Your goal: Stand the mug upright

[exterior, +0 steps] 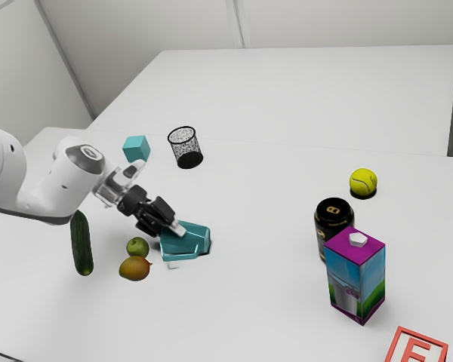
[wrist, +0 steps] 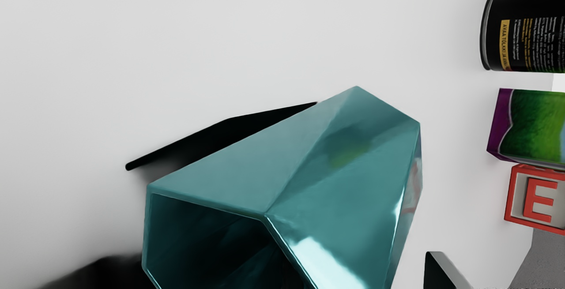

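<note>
The teal faceted mug lies on its side on the table, its base pointing toward the exterior view's right. My gripper is low at the mug's mouth end, one fingertip by its upper side and a pale tip at the table on its near side. In the wrist view the mug shows its dark hollow mouth facing the hand. The gripper stands open around it, with a visible gap between the mug and one finger. Whether the other finger touches the mug cannot be told.
Beside the mug are a green fruit and a mango, with a cucumber farther off. Behind stand a mesh cup and a teal cube. A black can, carton, tennis ball and letter block lie rightward.
</note>
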Controlling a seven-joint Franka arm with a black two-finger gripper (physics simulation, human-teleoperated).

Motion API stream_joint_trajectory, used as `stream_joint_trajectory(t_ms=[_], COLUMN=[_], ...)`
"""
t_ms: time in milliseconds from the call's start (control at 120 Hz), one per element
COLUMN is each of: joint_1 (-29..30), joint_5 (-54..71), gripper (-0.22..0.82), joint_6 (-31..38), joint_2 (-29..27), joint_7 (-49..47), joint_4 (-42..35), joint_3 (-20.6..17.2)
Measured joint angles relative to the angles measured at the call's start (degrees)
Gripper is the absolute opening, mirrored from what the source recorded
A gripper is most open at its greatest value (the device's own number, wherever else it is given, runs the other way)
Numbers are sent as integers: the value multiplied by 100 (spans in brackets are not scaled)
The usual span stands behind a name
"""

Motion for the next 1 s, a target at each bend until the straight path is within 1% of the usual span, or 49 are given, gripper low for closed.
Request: stream_joint_trajectory(t_ms=[308,408,625,750,875,1000], joint_1=[32,25,27,24,15,6], joint_5=[-47,-46,-37,-11,66,445], gripper=[-3,-8,-13,-13,-14,-15], joint_6=[-13,-11,14,48,95,232], joint_2=[-95,-130,-197,-324,-469,-583], joint_7=[123,151,190,201,192,121], joint_4=[12,25,28,25,23,52], joint_3=[-140,-192,-254,-320,-453,-656])
